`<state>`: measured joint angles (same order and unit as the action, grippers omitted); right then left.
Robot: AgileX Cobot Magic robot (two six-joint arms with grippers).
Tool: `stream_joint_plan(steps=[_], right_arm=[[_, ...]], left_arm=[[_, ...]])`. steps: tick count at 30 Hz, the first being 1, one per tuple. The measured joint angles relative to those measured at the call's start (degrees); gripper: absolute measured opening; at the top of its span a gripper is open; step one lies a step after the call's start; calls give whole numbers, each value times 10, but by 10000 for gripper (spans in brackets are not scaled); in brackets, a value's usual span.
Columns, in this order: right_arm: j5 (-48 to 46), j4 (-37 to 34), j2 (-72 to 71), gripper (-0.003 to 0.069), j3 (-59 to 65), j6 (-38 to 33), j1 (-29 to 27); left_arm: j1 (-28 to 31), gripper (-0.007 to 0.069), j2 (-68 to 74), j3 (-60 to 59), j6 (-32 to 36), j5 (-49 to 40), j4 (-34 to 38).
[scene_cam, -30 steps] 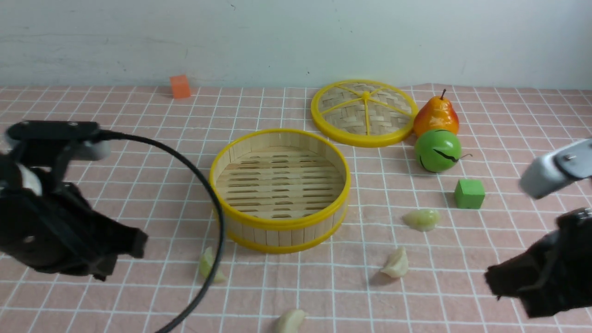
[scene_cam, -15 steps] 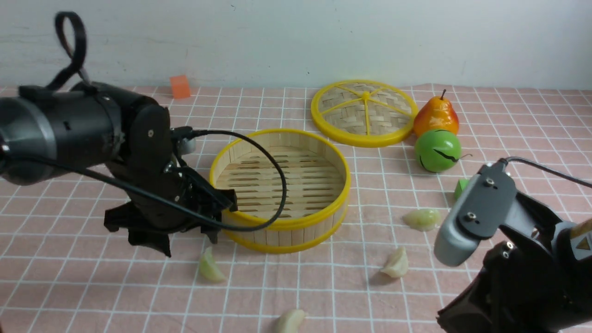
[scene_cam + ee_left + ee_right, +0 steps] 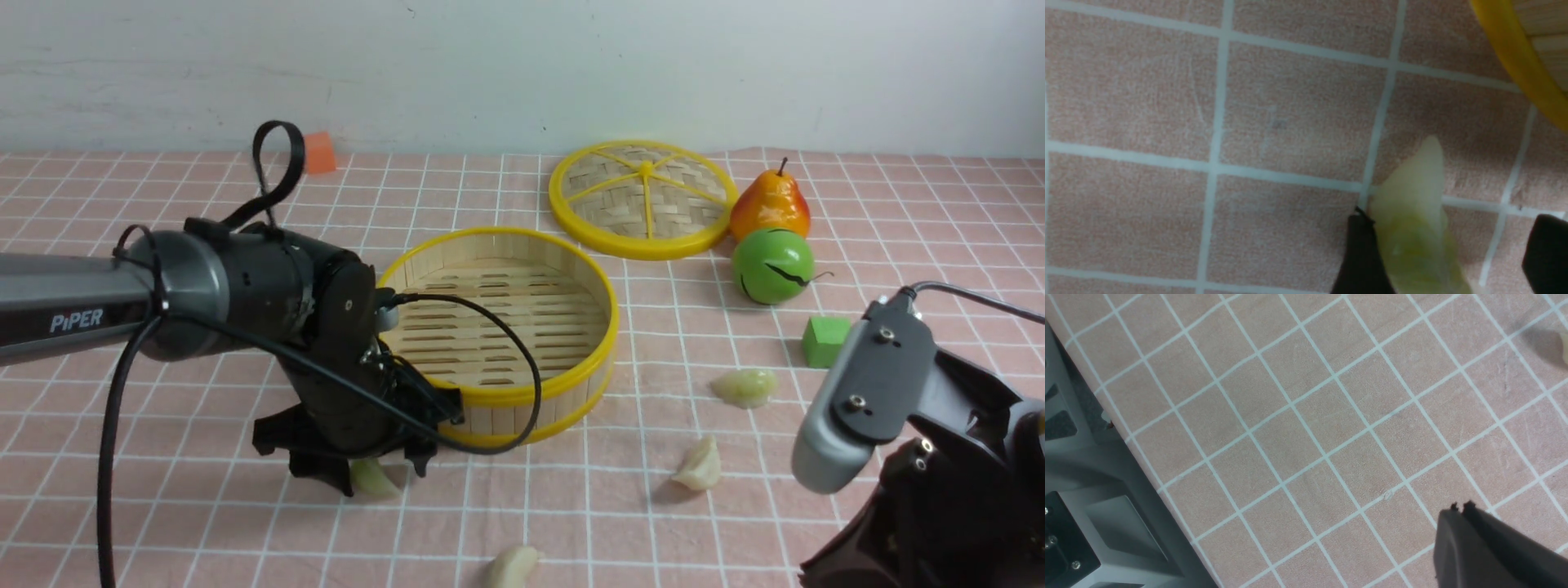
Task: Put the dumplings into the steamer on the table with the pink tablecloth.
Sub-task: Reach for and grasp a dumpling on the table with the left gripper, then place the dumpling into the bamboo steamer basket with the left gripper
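Note:
The steamer (image 3: 522, 393) stands empty mid-table on the pink tablecloth (image 3: 163, 523); its yellow rim also shows in the left wrist view (image 3: 1515, 53). One greenish dumpling (image 3: 377, 482) lies just in front of the steamer's left side. My left gripper (image 3: 367, 472) is open and lowered around it. In the left wrist view the dumpling (image 3: 1412, 228) touches one finger (image 3: 1361, 257); the other finger (image 3: 1545, 249) stands apart. Three more dumplings lie on the cloth: (image 3: 744, 386), (image 3: 698, 465), (image 3: 513, 566). My right gripper (image 3: 1461, 506) is shut and empty above bare cloth.
The woven lid (image 3: 643, 198) lies at the back, with a pear (image 3: 770, 206) and a green ball fruit (image 3: 773, 265) beside it. A green cube (image 3: 826, 341) sits right of the steamer and an orange cube (image 3: 320, 153) by the wall. The table's edge (image 3: 1139, 457) shows at the left of the right wrist view.
My left gripper has swung in, dropped toward the table and come down around the dumpling by the steamer. My right arm has shifted slightly left.

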<state>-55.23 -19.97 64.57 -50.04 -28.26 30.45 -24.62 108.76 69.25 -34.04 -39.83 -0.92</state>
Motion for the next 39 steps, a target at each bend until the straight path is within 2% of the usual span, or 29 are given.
stream_joint_plan(steps=[1,3,4,5,6,13,20,24,33,38,39], right_arm=[[0,0,0,3,0,0,0],[0,0,0,7,0,0,0],[0,1,0,7,0,0,0],[0,0,0,8,0,0,0],[0,0,0,9,0,0,0],[-1,0,0,13,0,0,0],[-1,-4,0,13,0,0,0],[-3,-4,0,13,0,6,0],[-39,-4,0,17,0,14,0],[-52,-3,0,20,0,24,0],[-55,-2,0,21,0,24,0]], left_arm=[[0,445,0,0,0,-2,-3],[0,316,0,1,-1,-10,-6],[0,304,0,1,-1,-11,-6],[0,209,0,1,2,-14,-8],[0,182,-1,1,8,-17,-9],[0,192,-40,57,87,-94,-24],[0,192,-48,263,163,-160,-9],[-3,192,42,399,203,-218,26],[-18,192,239,572,218,-248,27],[-19,198,276,593,219,-237,22],[-19,232,283,593,219,-233,22]])
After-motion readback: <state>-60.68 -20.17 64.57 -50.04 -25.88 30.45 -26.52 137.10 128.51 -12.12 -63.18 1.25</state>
